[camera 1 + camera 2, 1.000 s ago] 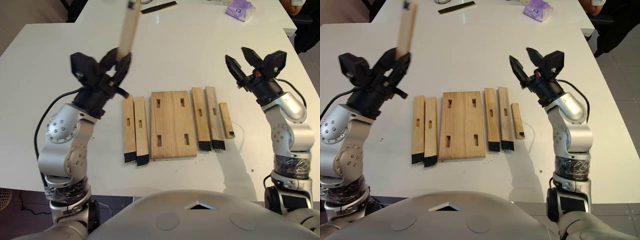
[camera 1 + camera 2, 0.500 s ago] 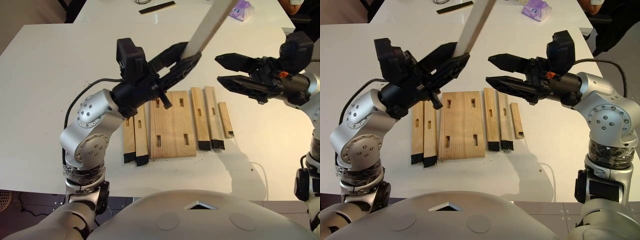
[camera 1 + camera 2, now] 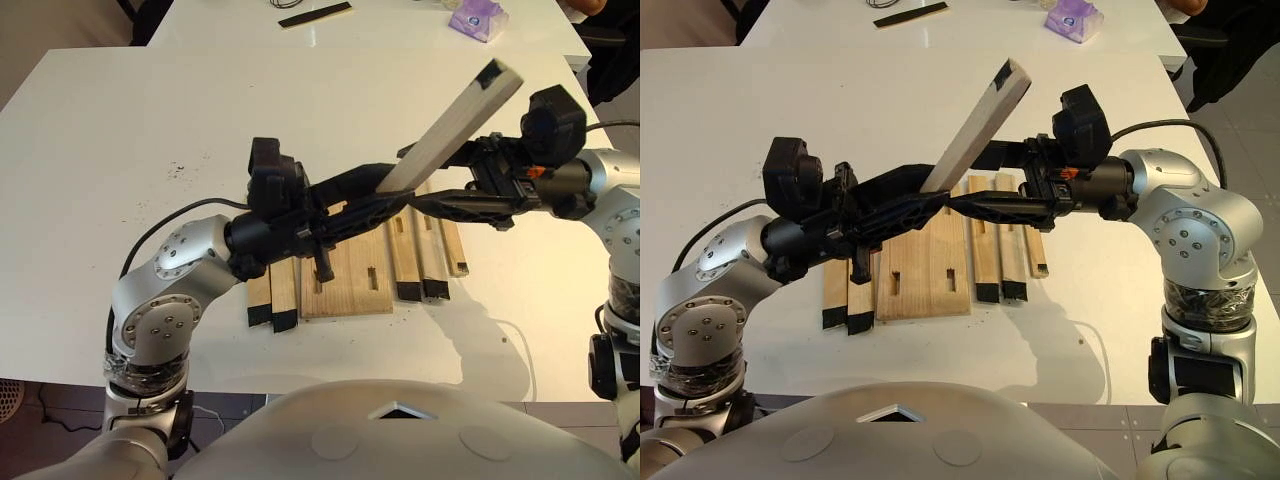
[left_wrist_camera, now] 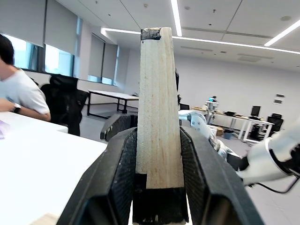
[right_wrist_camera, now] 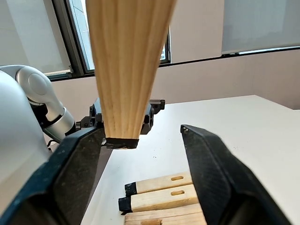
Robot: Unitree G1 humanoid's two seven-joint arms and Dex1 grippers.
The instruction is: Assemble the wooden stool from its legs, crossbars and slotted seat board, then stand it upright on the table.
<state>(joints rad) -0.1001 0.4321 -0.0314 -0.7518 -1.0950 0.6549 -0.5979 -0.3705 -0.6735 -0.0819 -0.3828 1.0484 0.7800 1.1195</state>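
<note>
My left gripper (image 3: pixel 392 196) is shut on the dark-tipped end of a wooden leg (image 3: pixel 450 125), which slants up to the right above the seat board (image 3: pixel 348 288). The leg (image 4: pixel 159 108) stands between its fingers (image 4: pixel 117 183). My right gripper (image 3: pixel 978 181) is open, one finger on each side of the leg's lower part; the leg (image 5: pixel 125 65) hangs between its fingers (image 5: pixel 75 183) without touching them. On the table, two legs (image 3: pixel 272 297) lie left of the slotted board, two legs (image 3: pixel 418 262) lie right of it, and a short crossbar (image 3: pixel 456 248) lies beyond those.
A purple packet (image 3: pixel 478 18) and a black strip (image 3: pixel 316 14) lie at the far end of the white table (image 3: pixel 120 120). A thin cable (image 3: pixel 520 345) runs along my right arm.
My left gripper came up and toward the middle, tilting the leg lower to the right. My right gripper moved left until its open fingers bracketed the leg.
</note>
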